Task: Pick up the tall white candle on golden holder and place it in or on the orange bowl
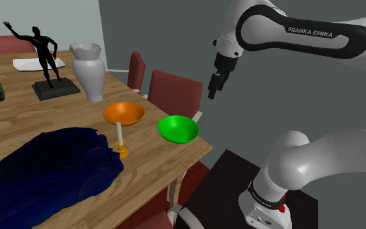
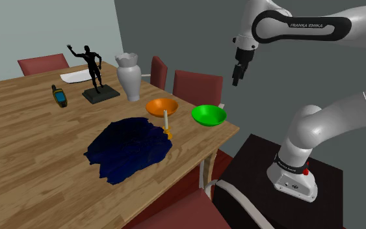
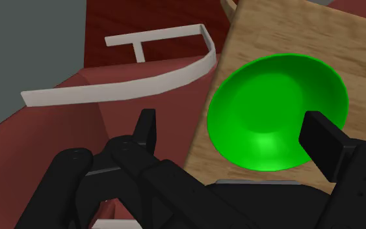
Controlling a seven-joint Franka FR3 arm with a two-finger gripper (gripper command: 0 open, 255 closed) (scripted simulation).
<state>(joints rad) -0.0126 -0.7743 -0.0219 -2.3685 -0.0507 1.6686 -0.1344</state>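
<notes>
Wooden table [image 1: 38, 114] set against a grey wall carries the tall white candle on a golden holder [image 1: 119, 135]. It stands upright just beside the shallow orange bowl [image 1: 123, 113], touching the edge of a crumpled dark blue cloth [image 1: 51, 169]. A glossy green bowl [image 1: 178, 129] sits near the table's corner. The black two-finger tool [image 1: 212, 88] hangs in the air past the table's edge, above a red chair [image 1: 175, 91], well apart from the candle, its fingers spread.
</notes>
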